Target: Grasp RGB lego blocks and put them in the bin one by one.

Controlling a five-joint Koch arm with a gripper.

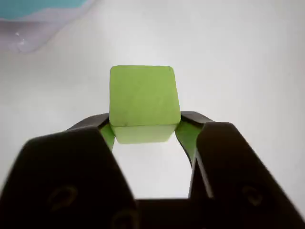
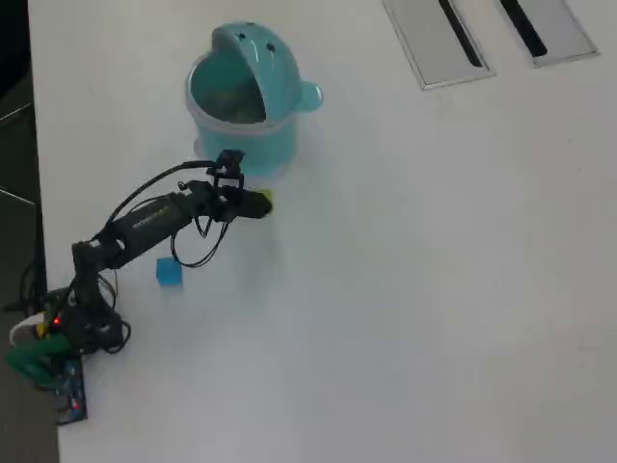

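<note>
While the pincer [image 1: 144,130] clamps the green block [image 1: 143,102] between its tips, above the white tabletop [image 2: 415,289], the bin [image 2: 241,101] stands just beyond it in the overhead view, mouth open; the blue block [image 2: 169,273] lies beside the arm.

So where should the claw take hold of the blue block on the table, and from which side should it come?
Grip the blue block across two opposite flat side faces, coming straight down from above. It is a small cube lying alone on the table, so the top is free. The arm's own links pass close beside it. The claw first has to release the yellow-green block it now holds.
</note>
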